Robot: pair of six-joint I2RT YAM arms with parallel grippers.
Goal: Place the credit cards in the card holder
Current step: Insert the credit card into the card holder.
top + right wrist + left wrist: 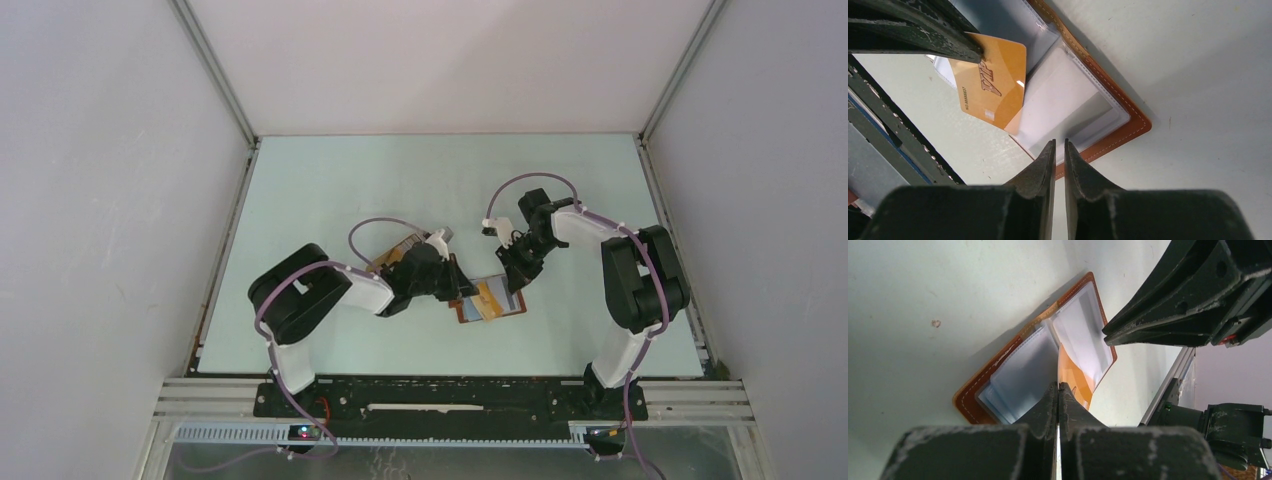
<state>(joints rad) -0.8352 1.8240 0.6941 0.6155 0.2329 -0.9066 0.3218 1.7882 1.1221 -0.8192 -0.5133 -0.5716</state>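
Left gripper (1058, 386) clamped on orange credit card (995, 87), over open card holder (1129, 131). Right gripper (1060, 145) all but closed, empty, tips at holder's edge. Insertion step; next, likely easing card into pocket (1068, 105).

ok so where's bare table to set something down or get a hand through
Free: the far table strip along the back wall, and the near strip along its front edge. Crowded: the middle, where the left tool holding the orange card and the right tool meet over the open card holder.
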